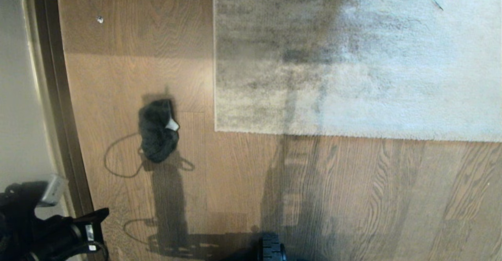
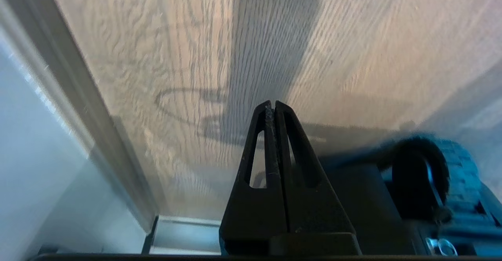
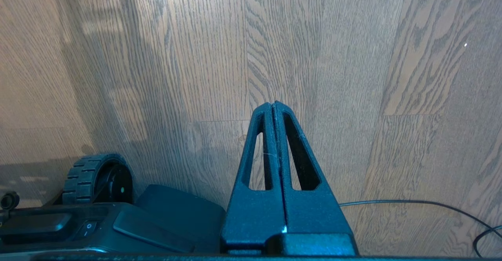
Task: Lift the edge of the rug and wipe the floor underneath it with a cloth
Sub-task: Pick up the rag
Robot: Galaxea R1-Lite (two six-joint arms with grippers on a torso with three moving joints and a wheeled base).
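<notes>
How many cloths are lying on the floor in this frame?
1. The cloth lies on the floor, left of the rug edge and apart from it. Whether another lies under the rug cannot be seen.

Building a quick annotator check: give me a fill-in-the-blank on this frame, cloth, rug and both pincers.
1. The cloth lies on the ___, not on the rug.
2. The rug edge near the cloth lies ___ on the floor, not lifted.
3. The left pincer has its fingers ___, holding nothing.
4. The right pincer hangs over bare ___.

Missing words: floor; flat; shut; floor
</notes>
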